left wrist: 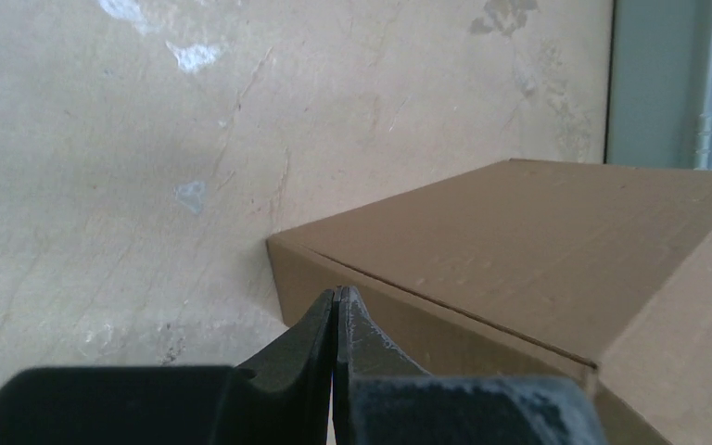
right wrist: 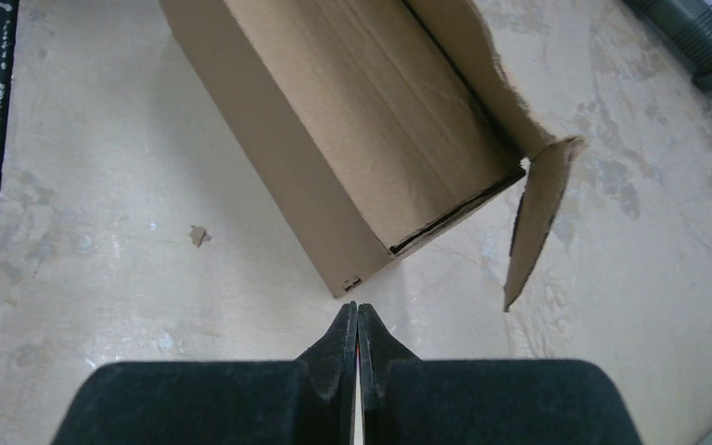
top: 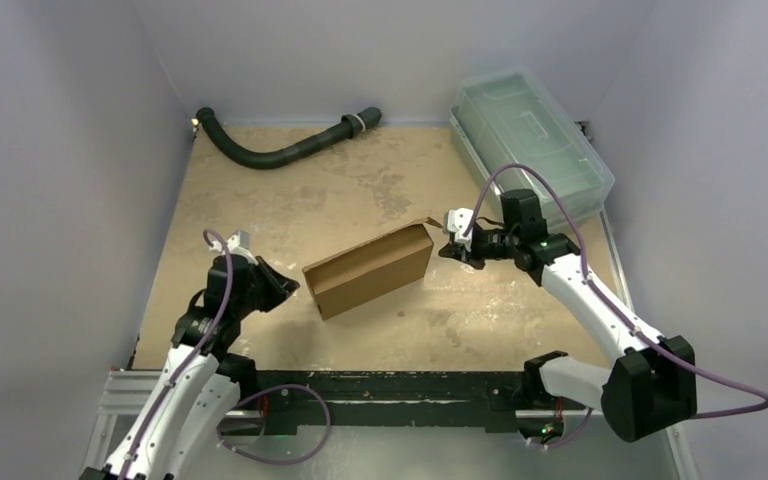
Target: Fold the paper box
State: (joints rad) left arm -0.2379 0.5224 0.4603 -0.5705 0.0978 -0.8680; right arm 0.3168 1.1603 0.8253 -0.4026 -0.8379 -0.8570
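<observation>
The plain brown corrugated cardboard paper box (top: 368, 270) lies aslant in the middle of the worn tan tabletop (top: 340, 180), between the two arms. Its top is open, and one loose, ragged-edged cardboard flap (right wrist: 538, 218) sticks out at its far right corner. The black two-finger left gripper (left wrist: 337, 297) is pinched fully together on nothing, its tips just off the box's near left corner. The black two-finger right gripper (right wrist: 357, 311) is likewise clamped on empty air, pointing at the box's right end and apart from it. The step in hand, I judge, is tucking in that stray flap. To do it well, the left tips could serve as a stop against the left end so the box does not slide, while the right tips, used as a blunt pusher, come at the flap from outside and sweep it along its crease toward the gap at the end wall. Pushing near the flap's free edge, slowly, should bend it without crumpling it. No brand, label or writing can be read anywhere: the cardboard is unprinted, and the clear greenish plastic lidded bin (top: 532, 140) and the black ribbed hose (top: 280, 152) at the back show no marks
</observation>
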